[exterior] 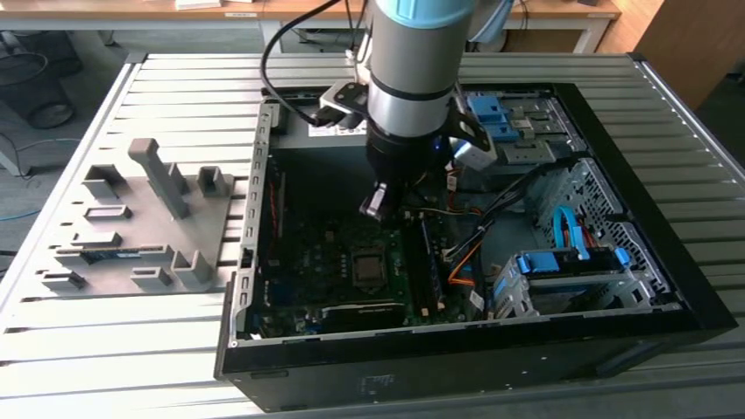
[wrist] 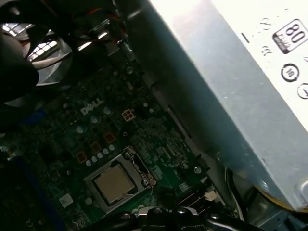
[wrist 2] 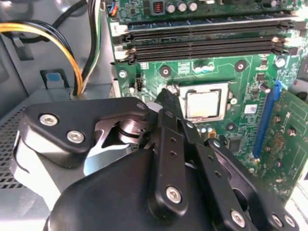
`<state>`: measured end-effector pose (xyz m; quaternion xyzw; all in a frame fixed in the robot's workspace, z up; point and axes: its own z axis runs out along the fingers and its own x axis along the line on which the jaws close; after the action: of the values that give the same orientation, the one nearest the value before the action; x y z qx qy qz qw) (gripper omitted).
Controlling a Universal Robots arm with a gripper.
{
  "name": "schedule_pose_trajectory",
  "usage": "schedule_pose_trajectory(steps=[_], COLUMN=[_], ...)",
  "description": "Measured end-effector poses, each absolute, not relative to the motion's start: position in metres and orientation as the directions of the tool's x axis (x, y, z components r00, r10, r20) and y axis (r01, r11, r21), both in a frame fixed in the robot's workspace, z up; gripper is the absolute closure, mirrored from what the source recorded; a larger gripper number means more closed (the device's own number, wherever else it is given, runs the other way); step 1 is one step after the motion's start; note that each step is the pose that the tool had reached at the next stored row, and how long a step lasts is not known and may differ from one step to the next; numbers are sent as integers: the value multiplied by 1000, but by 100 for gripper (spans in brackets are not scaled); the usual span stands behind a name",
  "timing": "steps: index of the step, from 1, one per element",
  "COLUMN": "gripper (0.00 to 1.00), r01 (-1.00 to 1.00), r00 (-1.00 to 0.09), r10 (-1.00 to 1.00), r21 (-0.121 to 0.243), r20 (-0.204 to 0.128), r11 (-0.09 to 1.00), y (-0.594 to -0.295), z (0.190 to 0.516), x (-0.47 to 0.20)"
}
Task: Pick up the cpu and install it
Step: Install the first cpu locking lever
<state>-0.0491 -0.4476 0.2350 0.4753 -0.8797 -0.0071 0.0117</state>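
Note:
The cpu (wrist 2: 203,104) is a small square chip with a silvery metal face. It lies flat in its socket on the green motherboard (wrist 2: 240,77), inside the socket's metal frame, and appears in both wrist views (wrist: 114,185). In the exterior view the socket (exterior: 368,264) is near the middle of the board inside the open computer case. My gripper (exterior: 375,208) hangs inside the case just above and behind the socket, clear of the chip. Its black body (wrist 2: 168,98) stands beside the socket and nothing shows in it.
A grey power-supply box (wrist: 216,96) rises close beside the gripper. Black memory slots (wrist 2: 207,41) run past the socket, and yellow and black cables (wrist 2: 62,53) hang nearby. A case fan (wrist: 38,48) sits at one end. A grey fixture block (exterior: 140,227) stands on the exterior view's left.

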Motion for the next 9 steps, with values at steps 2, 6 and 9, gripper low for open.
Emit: schedule_pose_trajectory(steps=[2,6,9], gripper=[90,90,90], r01=[-855,-891,-913], r00=[-518,-454,-407], r10=[-855,-891,-913], r21=[24,24,24], r20=[14,14,14], r11=[518,454,407], y=[-448,-448,-448], z=[233,229,226], x=[-49,-49,-49])
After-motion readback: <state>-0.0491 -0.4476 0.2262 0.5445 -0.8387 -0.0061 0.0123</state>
